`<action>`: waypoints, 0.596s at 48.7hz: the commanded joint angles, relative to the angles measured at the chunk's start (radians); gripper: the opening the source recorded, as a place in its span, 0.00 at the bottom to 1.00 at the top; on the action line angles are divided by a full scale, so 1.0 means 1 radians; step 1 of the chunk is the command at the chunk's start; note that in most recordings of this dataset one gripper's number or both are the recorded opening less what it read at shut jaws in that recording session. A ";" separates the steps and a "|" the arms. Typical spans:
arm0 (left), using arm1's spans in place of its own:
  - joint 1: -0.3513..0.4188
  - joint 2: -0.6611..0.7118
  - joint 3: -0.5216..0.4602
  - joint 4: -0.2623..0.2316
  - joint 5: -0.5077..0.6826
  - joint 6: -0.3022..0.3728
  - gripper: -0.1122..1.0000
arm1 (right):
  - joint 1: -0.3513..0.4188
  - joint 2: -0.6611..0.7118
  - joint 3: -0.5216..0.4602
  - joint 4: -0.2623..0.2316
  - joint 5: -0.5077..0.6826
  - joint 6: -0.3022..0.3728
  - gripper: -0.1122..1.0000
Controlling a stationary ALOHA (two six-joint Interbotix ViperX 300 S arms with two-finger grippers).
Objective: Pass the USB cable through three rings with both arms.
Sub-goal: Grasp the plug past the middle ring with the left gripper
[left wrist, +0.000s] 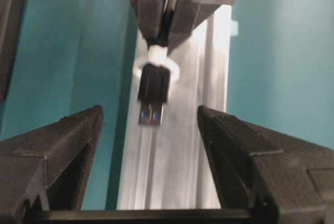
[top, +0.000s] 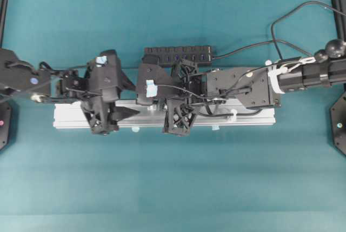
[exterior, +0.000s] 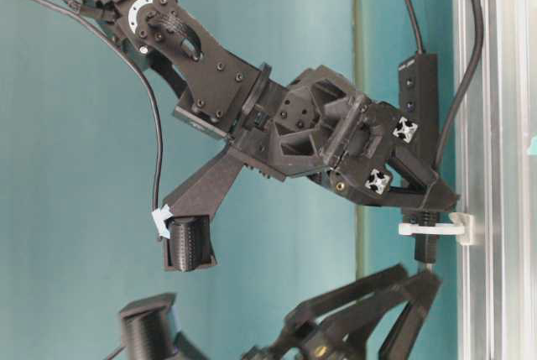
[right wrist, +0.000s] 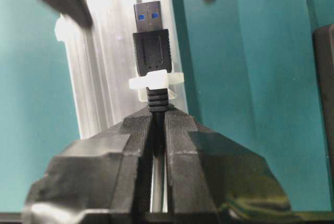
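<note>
Right claw (right wrist: 156,130) clamps the USB cable (right wrist: 151,51) just behind its plug, which pokes through a ring (right wrist: 155,84) on the rail (right wrist: 104,51). The left wrist view shows the left claw (left wrist: 151,145) spread wide, near the plug tip

Black USB cable (right wrist: 150,46), whitish ring (right wrist: 155,82), silver rail (top: 70,116), teal table (top: 173,178).

Overhead looks down; table-level sideways; wrist views face closely, sharing the plug (left wrist: 152,92).

No readable text, labels, brands, numbers or signs in any view.
</note>
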 commanded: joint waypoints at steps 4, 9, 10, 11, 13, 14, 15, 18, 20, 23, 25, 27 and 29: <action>0.002 0.031 -0.021 0.003 -0.049 -0.002 0.81 | 0.000 -0.006 -0.008 0.005 -0.015 -0.005 0.02; 0.002 0.049 -0.021 0.003 -0.071 -0.002 0.81 | 0.000 -0.006 -0.008 0.006 -0.020 -0.005 0.02; 0.002 0.051 -0.021 0.003 -0.075 -0.002 0.81 | 0.000 -0.006 -0.008 0.006 -0.021 -0.005 0.02; 0.003 0.054 -0.021 0.003 -0.080 -0.002 0.81 | 0.000 -0.006 -0.008 0.006 -0.023 -0.005 0.02; 0.002 0.055 -0.023 0.003 -0.087 -0.002 0.81 | 0.000 -0.006 -0.008 0.006 -0.023 -0.005 0.02; 0.002 0.055 -0.023 0.003 -0.089 -0.002 0.80 | 0.000 -0.006 -0.008 0.006 -0.023 -0.005 0.02; 0.002 0.055 -0.025 0.003 -0.091 -0.002 0.80 | 0.000 -0.006 -0.008 0.006 -0.023 -0.005 0.02; 0.002 0.057 -0.026 0.003 -0.092 -0.002 0.79 | 0.000 -0.006 -0.008 0.006 -0.023 -0.005 0.02; 0.002 0.057 -0.028 0.003 -0.092 -0.002 0.79 | 0.000 -0.006 -0.008 0.008 -0.023 -0.005 0.02; 0.002 0.058 -0.028 0.002 -0.092 -0.002 0.79 | 0.000 -0.006 -0.008 0.006 -0.021 -0.005 0.02; 0.002 0.060 -0.029 0.003 -0.092 -0.002 0.79 | 0.000 -0.006 -0.008 0.008 -0.023 -0.005 0.02; 0.002 0.060 -0.029 0.003 -0.092 -0.002 0.78 | 0.000 -0.006 -0.008 0.008 -0.023 -0.005 0.02; 0.002 0.061 -0.031 0.002 -0.092 -0.002 0.77 | 0.000 -0.006 -0.008 0.006 -0.023 -0.005 0.02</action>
